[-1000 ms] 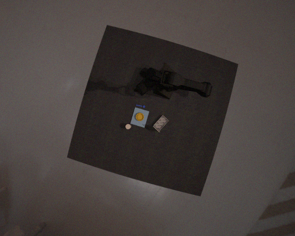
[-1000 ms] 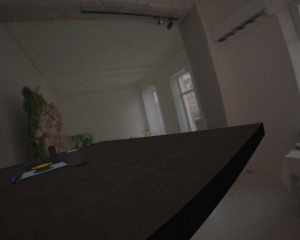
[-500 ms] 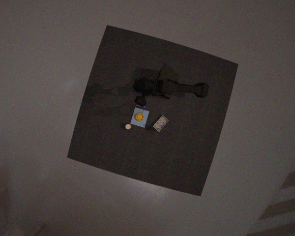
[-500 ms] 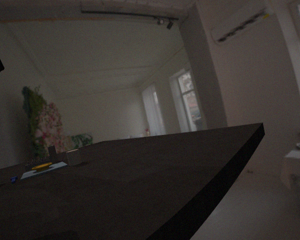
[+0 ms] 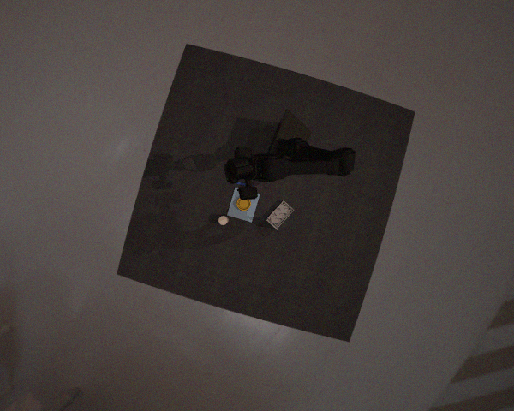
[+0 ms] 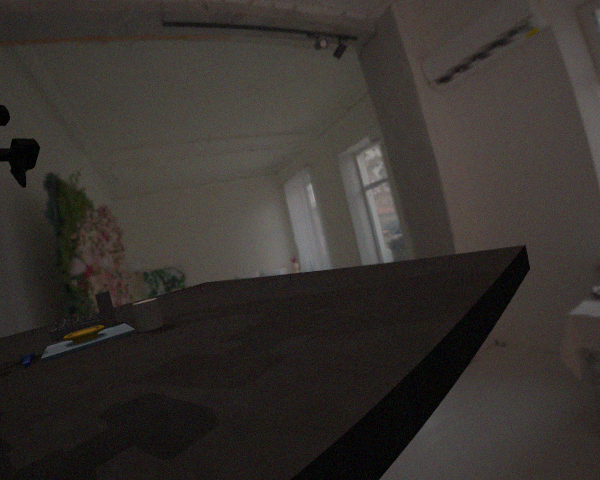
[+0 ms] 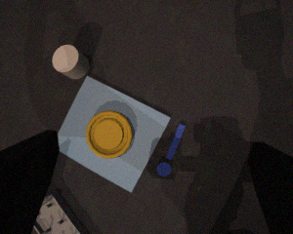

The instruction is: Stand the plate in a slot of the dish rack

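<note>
The small round yellow plate [image 5: 242,204] [image 6: 83,333] [image 7: 108,135] lies flat on a light blue square mat [image 5: 248,217] [image 6: 116,331] [image 7: 129,180]. The dish rack [image 5: 279,215] [image 7: 55,215], pale with dark marks, stands apart from the mat, to its right in the top view. The wrist view cuts the rack off at the lower left. My gripper [image 5: 246,173] [image 7: 157,147] is open and empty, high above the table. In the wrist view the plate shows between the fingers, nearer the left one. In the exterior view only one finger shows clearly, at the left edge.
A pale upright cylinder [image 5: 223,220] [image 6: 148,316] [image 7: 66,59] stands close to one mat corner. A small blue object with a round end [image 6: 27,359] [image 7: 175,143] lies beside the opposite side of the mat. A dark upright block [image 6: 105,307] shows behind the mat in the exterior view.
</note>
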{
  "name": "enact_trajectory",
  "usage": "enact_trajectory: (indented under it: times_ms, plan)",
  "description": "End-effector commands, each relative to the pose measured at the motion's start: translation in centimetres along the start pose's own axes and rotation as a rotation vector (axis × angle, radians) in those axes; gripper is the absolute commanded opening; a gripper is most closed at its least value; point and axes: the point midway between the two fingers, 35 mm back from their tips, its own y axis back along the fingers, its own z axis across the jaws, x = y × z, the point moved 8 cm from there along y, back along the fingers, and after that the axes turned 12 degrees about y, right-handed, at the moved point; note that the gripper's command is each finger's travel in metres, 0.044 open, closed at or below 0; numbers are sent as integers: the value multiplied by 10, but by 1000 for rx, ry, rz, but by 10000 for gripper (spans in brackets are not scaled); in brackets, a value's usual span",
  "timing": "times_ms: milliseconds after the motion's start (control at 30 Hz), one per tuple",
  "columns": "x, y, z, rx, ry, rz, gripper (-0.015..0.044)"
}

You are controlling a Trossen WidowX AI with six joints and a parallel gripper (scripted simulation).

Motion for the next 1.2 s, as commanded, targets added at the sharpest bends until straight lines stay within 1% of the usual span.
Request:
enact_trajectory:
  times_ms: [0,533,1067,1167]
  plan:
    - [-3,-12,9,-12,116,56,400]
    - [-12,-58,47,-92,619,263,400]
    - [-8,-112,84,-243,1095,454,400]
    - [-7,-117,87,-260,1136,470,400]
